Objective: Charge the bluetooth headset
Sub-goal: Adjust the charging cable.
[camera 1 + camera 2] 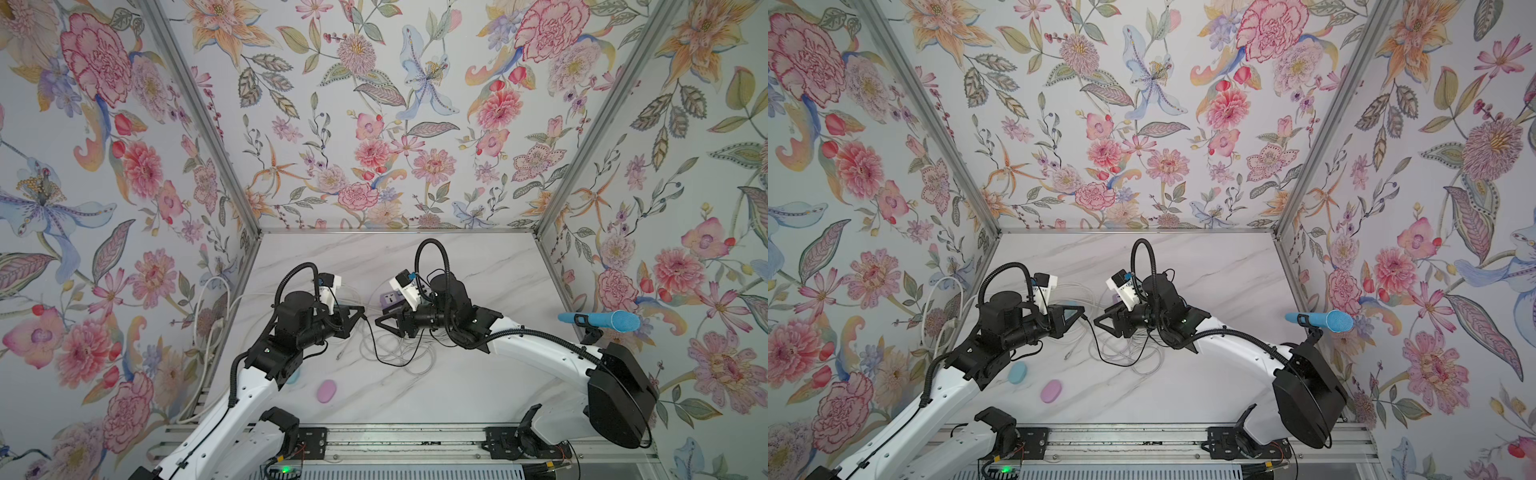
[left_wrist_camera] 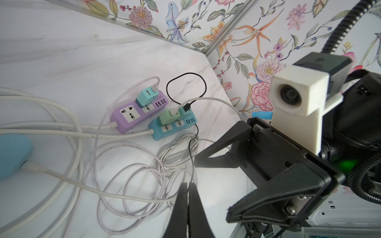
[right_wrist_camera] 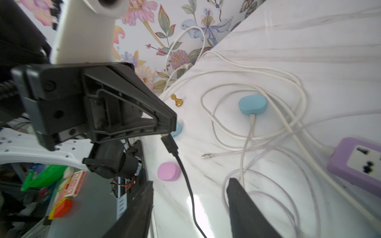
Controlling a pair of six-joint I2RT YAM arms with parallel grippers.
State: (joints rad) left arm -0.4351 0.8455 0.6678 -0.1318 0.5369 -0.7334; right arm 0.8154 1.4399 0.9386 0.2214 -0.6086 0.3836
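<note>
Marble tabletop (image 1: 457,395), floral walls (image 1: 374,124): left fingers (image 2: 195,208) pinch the black cable (image 3: 186,181) at its plug; right fingers (image 3: 241,206) are spread, gripping nothing. Its other end is already in the teal charger (image 2: 183,113). But the pink headset case (image 1: 326,390) sits unplugged near the front edge, so plugging in's still to do, I reckon.

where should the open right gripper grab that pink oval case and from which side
Take the pink oval case across its short width at mid-length, coming straight down from above. It lies flat on the white marble table, clear of the white cable tangle, and its long sides look flatter than its rounded ends, which would likely slip. The right gripper stands open.
</note>
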